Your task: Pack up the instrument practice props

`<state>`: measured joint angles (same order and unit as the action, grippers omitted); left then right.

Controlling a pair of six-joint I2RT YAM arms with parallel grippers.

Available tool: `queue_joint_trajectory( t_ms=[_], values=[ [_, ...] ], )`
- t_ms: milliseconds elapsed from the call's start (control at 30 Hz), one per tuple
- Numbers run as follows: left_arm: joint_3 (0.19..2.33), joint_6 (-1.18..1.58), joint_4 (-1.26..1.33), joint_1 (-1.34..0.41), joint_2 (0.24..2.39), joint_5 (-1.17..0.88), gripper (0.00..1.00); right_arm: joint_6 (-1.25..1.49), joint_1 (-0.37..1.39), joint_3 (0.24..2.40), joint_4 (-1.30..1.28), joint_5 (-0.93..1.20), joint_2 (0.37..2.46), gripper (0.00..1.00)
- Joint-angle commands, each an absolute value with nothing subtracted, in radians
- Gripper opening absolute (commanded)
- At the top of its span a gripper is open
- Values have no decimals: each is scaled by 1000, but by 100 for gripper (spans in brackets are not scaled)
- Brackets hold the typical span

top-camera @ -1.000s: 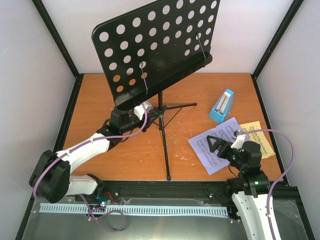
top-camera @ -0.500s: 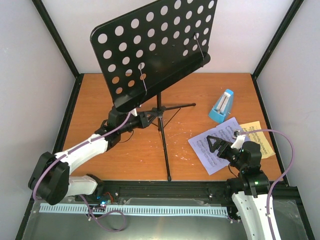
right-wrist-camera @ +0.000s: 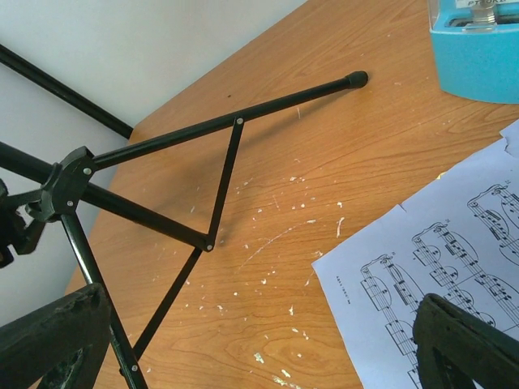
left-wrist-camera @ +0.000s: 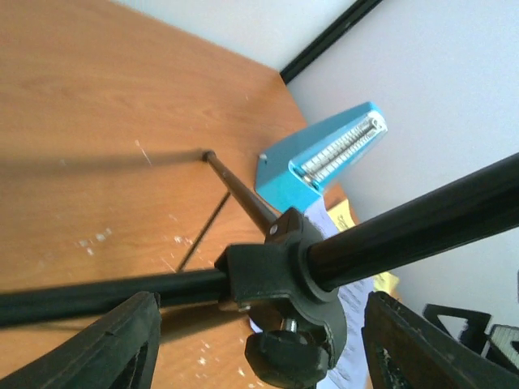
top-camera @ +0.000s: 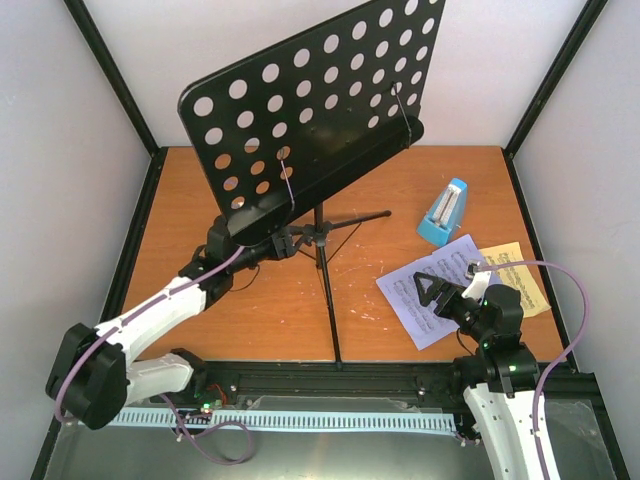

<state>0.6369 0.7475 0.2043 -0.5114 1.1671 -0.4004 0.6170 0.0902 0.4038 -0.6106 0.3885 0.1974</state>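
The black music stand (top-camera: 310, 110) stands at mid-table with its round-holed desk tilted. My left gripper (top-camera: 283, 243) is open around the stand's collar and knob (left-wrist-camera: 292, 284), which sit between its fingers (left-wrist-camera: 113, 348) without touching them. The blue metronome (top-camera: 443, 212) stands at the right rear and also shows in the left wrist view (left-wrist-camera: 324, 158). A white sheet-music page (top-camera: 400, 297) and a yellow page (top-camera: 520, 270) lie at the right front. My right gripper (top-camera: 428, 290) hangs open and empty over the white page (right-wrist-camera: 438, 275).
The stand's tripod legs (right-wrist-camera: 227, 121) spread over the wooden table (top-camera: 200, 200), one reaching toward the front edge. Black frame posts (top-camera: 120, 80) and white walls close in the table's sides and back.
My left gripper has moved in around the stand's collar and turned. The stand's desk has shifted slightly down in the picture. The right arm has not moved.
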Motion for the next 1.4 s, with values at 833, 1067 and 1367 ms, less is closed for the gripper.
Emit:
queue_joint_trajectory(
  t_ms=[833, 1067, 1367],
  values=[
    [733, 247, 81, -598, 1188, -301, 46, 640, 86, 361, -572, 403, 212, 100],
    [718, 272, 96, -598, 1188, -314, 32, 639, 86, 364, -580, 402, 207, 100],
    [699, 432, 105, -598, 1174, -350, 19, 598, 86, 356, -503, 532, 219, 100]
  ],
)
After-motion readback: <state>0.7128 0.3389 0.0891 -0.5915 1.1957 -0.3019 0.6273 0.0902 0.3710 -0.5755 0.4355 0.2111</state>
